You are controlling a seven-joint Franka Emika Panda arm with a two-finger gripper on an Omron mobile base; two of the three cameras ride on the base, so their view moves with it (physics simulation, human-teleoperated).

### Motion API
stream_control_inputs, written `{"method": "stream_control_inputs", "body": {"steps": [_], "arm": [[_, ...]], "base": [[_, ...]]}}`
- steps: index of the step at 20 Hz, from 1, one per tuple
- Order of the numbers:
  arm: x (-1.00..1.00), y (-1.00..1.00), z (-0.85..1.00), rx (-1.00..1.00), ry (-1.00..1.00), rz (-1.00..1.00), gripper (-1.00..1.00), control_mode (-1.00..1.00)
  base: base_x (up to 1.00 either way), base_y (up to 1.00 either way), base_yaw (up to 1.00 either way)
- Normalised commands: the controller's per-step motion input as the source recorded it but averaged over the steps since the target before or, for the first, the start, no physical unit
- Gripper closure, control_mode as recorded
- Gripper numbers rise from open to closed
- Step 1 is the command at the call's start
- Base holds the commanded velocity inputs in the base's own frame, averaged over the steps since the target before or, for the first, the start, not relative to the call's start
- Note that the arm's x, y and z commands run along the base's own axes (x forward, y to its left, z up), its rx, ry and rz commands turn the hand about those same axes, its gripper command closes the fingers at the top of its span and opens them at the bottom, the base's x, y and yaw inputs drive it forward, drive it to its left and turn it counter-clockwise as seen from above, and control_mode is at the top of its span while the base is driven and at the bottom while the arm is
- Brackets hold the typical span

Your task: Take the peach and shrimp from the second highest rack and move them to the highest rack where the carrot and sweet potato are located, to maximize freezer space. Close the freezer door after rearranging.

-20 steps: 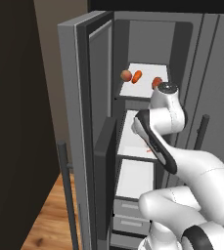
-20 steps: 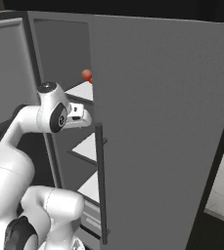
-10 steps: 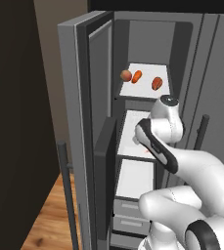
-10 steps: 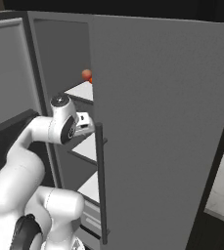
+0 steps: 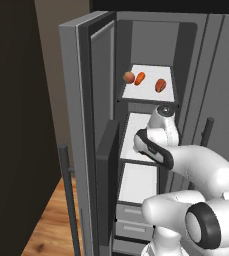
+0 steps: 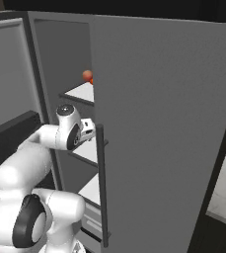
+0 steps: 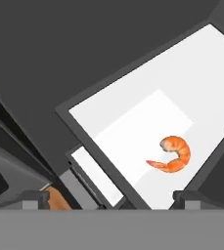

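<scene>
The shrimp (image 7: 173, 154) lies alone on the white second rack (image 7: 133, 127), lower right of the hand view, near the rack's front edge with bare white all around it. The fingers (image 7: 113, 197) are wide apart and hold nothing. On the top rack (image 5: 148, 90) sit the peach (image 5: 129, 77) and carrot, toward its left, and the sweet potato (image 5: 160, 85), toward its right.

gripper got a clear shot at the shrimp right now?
Probably yes. The shrimp lies alone on the white rack, the open gripper points down at it, and nothing stands between them.
</scene>
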Motion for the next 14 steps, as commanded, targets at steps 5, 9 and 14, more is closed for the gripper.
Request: {"method": "stream_control_inputs", "body": {"steps": [5, 9, 14], "arm": [[0.21, -0.1, -0.25, -0.09, 0.0, 0.0, -1.0, -1.0], [0.11, -0.21, -0.21, -0.04, 0.0, 0.0, -1.0, -1.0], [0.14, -0.22, -0.19, -0.03, 0.0, 0.0, -1.0, -1.0]], "base": [[0.0, 0.0, 0.0], [0.0, 0.0, 0.0], [0.0, 0.0, 0.0]]}}
